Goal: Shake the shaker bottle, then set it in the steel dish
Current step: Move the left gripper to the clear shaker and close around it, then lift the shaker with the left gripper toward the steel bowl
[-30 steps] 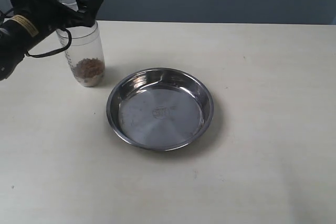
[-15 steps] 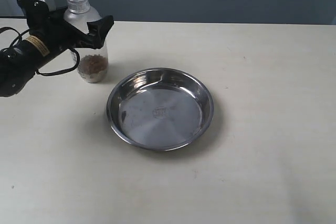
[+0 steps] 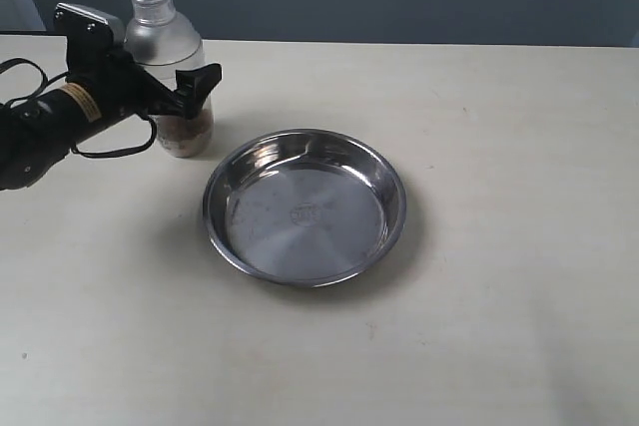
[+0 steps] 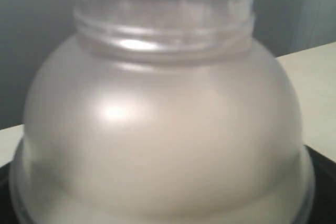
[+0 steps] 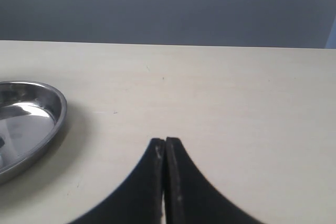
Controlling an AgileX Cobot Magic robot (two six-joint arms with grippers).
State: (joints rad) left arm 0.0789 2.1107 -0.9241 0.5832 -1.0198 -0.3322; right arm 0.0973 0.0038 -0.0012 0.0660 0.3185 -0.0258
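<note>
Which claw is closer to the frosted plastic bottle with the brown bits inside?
Left. The left gripper is open around the frosted plastic bottle; the right gripper, shut, is off past the shiny round steel dish.

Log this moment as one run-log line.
left gripper: open around shaker bottle | upright, outside steel dish | right gripper: shut

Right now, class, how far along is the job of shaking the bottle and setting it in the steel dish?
Done: the left claw is open around the shaker bottle. Now: the bottle is upright beside the steel dish, outside it; whether shaking is over cannot be told. Left: gripping it and setting it in the dish. The right claw is shut.
</note>
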